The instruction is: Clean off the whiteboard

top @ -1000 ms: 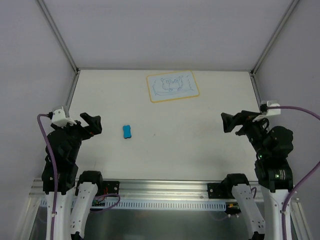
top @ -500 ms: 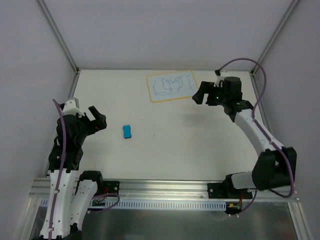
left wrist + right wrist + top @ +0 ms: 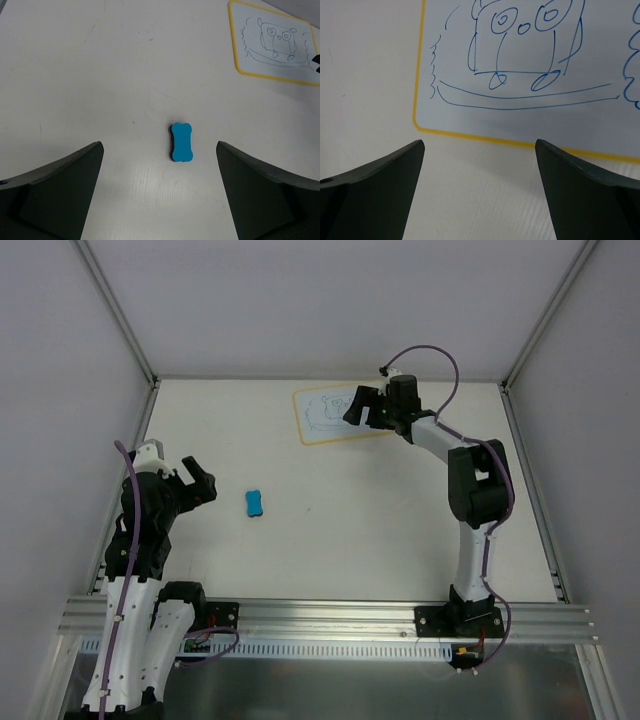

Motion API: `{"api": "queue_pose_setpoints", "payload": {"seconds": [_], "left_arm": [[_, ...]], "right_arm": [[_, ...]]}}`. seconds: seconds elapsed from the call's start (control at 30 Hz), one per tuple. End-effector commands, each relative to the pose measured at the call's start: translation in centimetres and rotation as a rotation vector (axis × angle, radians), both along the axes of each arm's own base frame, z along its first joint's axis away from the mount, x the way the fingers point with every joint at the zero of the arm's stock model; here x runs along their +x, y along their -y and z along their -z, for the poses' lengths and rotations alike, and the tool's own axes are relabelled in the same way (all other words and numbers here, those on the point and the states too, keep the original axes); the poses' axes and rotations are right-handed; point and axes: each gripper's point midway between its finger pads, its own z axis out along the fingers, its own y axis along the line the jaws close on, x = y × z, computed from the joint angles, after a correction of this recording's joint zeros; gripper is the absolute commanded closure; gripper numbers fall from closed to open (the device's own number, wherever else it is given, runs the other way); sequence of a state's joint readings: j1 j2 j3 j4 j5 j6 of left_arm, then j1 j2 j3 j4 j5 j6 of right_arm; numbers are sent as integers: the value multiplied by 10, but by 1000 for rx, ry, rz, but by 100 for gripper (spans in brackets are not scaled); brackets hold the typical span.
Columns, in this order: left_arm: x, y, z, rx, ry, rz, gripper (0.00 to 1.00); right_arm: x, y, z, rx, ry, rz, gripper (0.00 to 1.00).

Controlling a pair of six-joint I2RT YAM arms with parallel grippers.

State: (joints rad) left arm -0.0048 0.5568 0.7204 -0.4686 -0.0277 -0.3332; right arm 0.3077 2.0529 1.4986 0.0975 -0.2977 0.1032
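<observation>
The whiteboard [image 3: 322, 420] lies flat at the far side of the tabletop [image 3: 400, 530], close to the back edge and about midway across. Its yellow border [image 3: 470, 135] frames a blue marker drawing [image 3: 522, 45]: a boxy owl-like figure with round eyes, two long curved lines beneath it and squiggles at the sides.

The right arm reaches far forward, and the right tool [image 3: 352, 410] sits over the right part of the board in the overhead view. The tool's fingers are spread wide with nothing between them. In its wrist view the board's near border runs across the gap between the two dark fingers. Whether the tool touches the board I cannot tell.

A small blue eraser [image 3: 253, 503], shaped like a short bone, rests on the bare tabletop well apart from the whiteboard, nearer and to the left.

The left tool [image 3: 199, 478] is at the left side of the tabletop, near the eraser but apart from it. It too is spread wide and holds nothing. Its wrist camera sees the eraser ahead, between the two fingers.
</observation>
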Motion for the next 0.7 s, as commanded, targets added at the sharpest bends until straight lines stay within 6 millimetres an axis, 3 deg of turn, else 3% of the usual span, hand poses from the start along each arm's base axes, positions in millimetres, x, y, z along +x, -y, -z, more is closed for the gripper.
{"api": "queue_pose_setpoints", "payload": {"seconds": [0.0,0.13,0.4,0.67], "left_arm": [[5,1,-10,-15,54,3,1],[5,0,-10,-8,55,2,1],[4,2,-8,-15,55,11,1],[3,2,-9,-13,60,10,1]], "right_arm": [[24,-23,-23,75,70,-9,1],[28,-32,8,83,9,1,1],[30,-42,41,115,-70,17,1],[-4,-40,62,54,-184,46,1]]}}
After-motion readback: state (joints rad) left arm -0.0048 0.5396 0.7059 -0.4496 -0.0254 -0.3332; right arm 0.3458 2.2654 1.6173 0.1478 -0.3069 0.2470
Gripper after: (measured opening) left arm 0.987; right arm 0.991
